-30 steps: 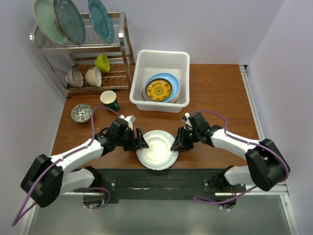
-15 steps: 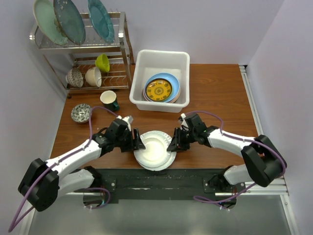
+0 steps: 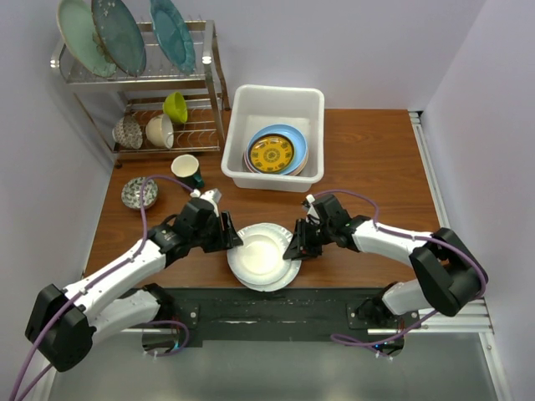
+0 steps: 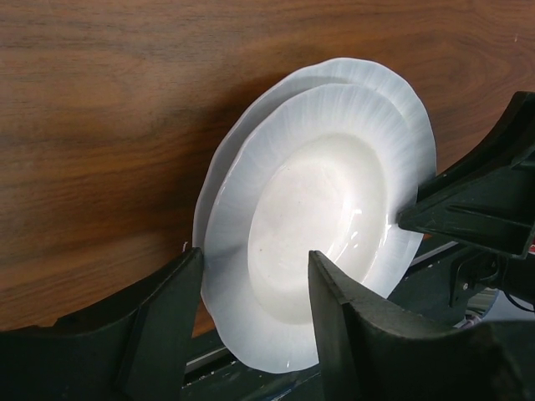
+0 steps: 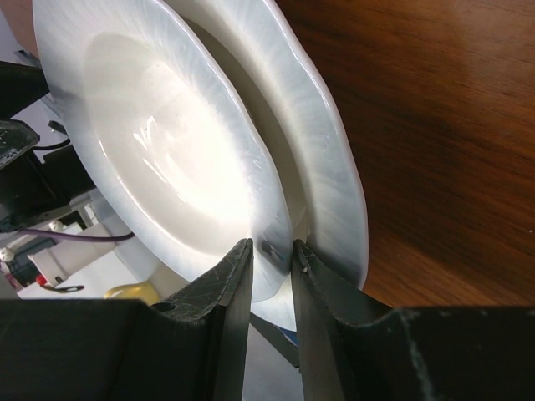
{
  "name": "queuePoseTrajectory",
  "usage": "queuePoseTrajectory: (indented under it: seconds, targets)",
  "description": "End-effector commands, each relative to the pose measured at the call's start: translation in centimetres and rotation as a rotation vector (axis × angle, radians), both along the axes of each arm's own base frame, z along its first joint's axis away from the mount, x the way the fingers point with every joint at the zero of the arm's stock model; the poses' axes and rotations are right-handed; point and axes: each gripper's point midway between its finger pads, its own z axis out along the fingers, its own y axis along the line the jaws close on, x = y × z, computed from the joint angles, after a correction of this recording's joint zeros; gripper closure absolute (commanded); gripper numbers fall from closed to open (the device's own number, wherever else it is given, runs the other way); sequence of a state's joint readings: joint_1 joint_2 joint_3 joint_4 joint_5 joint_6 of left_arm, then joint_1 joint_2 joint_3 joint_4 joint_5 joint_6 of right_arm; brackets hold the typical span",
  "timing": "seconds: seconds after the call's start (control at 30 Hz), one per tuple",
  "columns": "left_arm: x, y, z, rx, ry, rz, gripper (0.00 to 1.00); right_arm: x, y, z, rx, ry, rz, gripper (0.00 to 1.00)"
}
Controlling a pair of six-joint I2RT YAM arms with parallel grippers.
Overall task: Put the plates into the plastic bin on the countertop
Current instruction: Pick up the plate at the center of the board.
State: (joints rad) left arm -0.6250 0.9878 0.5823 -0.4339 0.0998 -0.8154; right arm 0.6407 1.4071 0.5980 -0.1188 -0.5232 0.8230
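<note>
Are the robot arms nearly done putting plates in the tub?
Partly. A stack topped by the gold plate sits in the plastic bin. The right gripper pinches the rim of the upper white plate, tilted off the lower white plate. The left gripper is open at its other edge. Both white plates are outside the bin.

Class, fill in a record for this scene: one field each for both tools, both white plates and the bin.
left tool: open, straddling the upper white plate's rim
right tool: shut on that plate's rim
upper white plate: tilted, parted from the lower white plate at the right tool
lower white plate: flat on the countertop
plastic bin: holds a plate stack, gold plate on top
</note>
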Motion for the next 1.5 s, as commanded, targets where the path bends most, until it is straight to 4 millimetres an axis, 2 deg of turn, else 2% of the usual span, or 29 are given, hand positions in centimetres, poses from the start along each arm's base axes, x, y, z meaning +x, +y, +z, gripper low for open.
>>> queuePoseTrajectory:
  seconds: [0.0,0.13,0.23,0.3,0.47,0.6,0.7,0.73,0.77,0.8,0.9,1.1,1.27,1.47]
  targets:
    - [0.5,-1.0,1.0,-0.026,-0.024,-0.036,0.43,-0.2,0.1,-0.7,-0.027,-0.003,0.010,0.70]
    - [0.2,-1.4,0.3,-0.031,-0.007,-0.063,0.43,-0.1,0.3,-0.6,-0.021,-0.008,0.014,0.70]
    - [-0.1,-2.3,0.1,-0.081,0.000,-0.094,0.50,-0.2,0.4,-0.6,-0.021,-0.004,0.019,0.70]
    - [0.0,-3.0,0.6,-0.128,-0.017,-0.107,0.54,-0.1,0.4,-0.7,-0.020,-0.004,0.019,0.71]
    - [-0.1,-3.9,2.3,-0.215,-0.072,-0.132,0.55,-0.3,0.4,-0.8,-0.021,-0.005,0.023,0.70]
    - [-0.4,-4.5,2.5,-0.250,-0.078,-0.169,0.56,-0.3,0.5,-0.9,-0.018,-0.003,0.028,0.70]
    - [-0.9,-5.0,2.6,-0.287,-0.083,-0.199,0.65,-0.3,0.5,-0.9,-0.016,-0.004,0.029,0.70]
    - [-0.9,-5.4,3.1,-0.313,-0.098,-0.218,0.75,-0.3,0.6,-0.9,-0.015,-0.005,0.030,0.70]
    - [-1.1,-5.5,3.0,-0.321,-0.096,-0.225,0.80,-0.2,0.6,-0.9,-0.014,-0.006,0.029,0.70]
    - [-1.0,-5.7,3.2,-0.332,-0.104,-0.233,0.89,-0.3,0.6,-0.9,-0.015,-0.005,0.030,0.70]
    - [-1.3,-5.7,2.9,-0.328,-0.094,-0.247,1.00,-0.2,0.7,-0.9,-0.015,-0.006,0.030,0.70]
    - [-0.9,-4.7,2.9,-0.277,-0.103,-0.202,1.00,-0.2,0.7,-0.8,-0.014,-0.012,0.030,0.69]
    - [-0.6,-4.4,4.5,-0.277,-0.146,-0.187,1.00,-0.2,0.6,-0.8,-0.015,-0.015,0.029,0.69]
    - [-0.4,-3.6,4.7,-0.211,-0.147,-0.189,1.00,-0.3,0.6,-0.9,-0.012,-0.016,0.031,0.69]
